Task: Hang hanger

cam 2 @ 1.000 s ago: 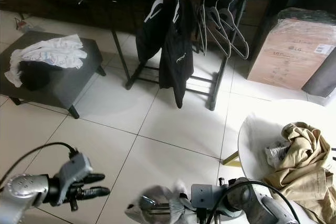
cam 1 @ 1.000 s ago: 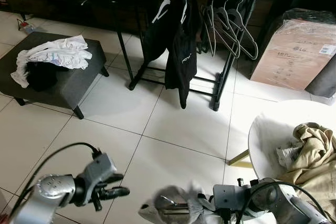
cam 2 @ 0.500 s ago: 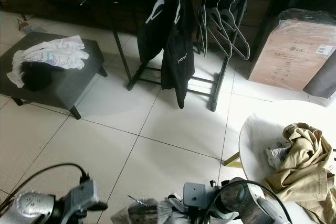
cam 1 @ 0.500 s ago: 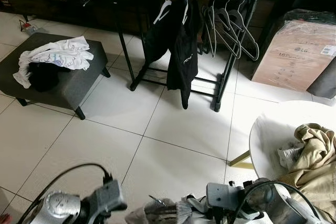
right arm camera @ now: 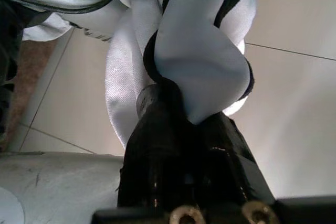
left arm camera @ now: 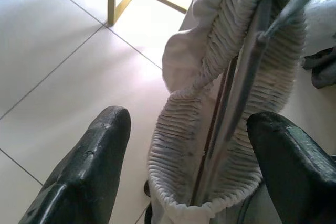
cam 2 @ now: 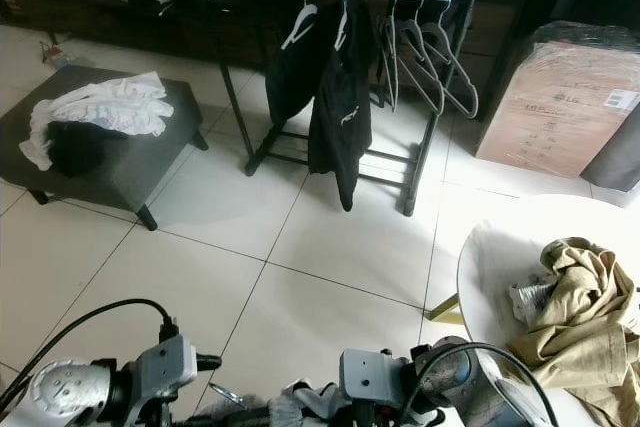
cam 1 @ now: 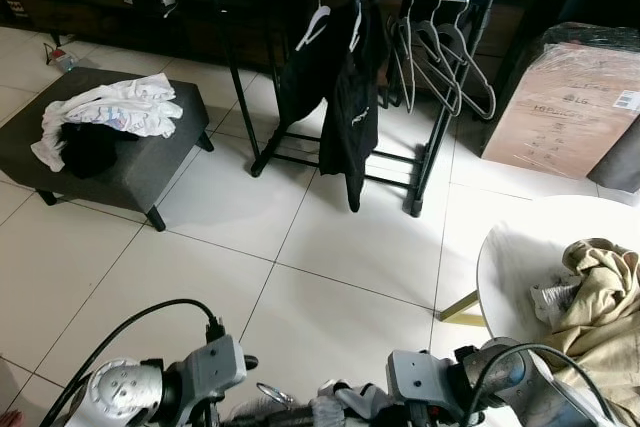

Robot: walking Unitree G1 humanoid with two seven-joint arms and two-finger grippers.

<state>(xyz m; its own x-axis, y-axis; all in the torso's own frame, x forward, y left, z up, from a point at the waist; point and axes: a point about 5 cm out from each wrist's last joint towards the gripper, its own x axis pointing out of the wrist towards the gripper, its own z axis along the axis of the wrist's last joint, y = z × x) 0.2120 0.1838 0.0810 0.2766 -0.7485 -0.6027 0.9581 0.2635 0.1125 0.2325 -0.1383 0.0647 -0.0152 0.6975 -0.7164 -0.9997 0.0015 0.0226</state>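
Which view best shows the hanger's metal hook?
The left wrist view: the metal hook rises from the garment's ribbed collar between the open left claw fingers. The eye views catch only a small hook loop.

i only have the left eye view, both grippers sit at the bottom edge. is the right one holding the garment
Observer: Yes. In the right wrist view the right gripper is shut on the white garment.
Operator: and the left gripper, has it got anything
Observer: No. In the left wrist view the left gripper is open, its fingers on either side of the garment's ribbed collar, not touching it.
Operator: is there a hanger in the garment
Observer: Yes, a grey hanger runs out through that collar.
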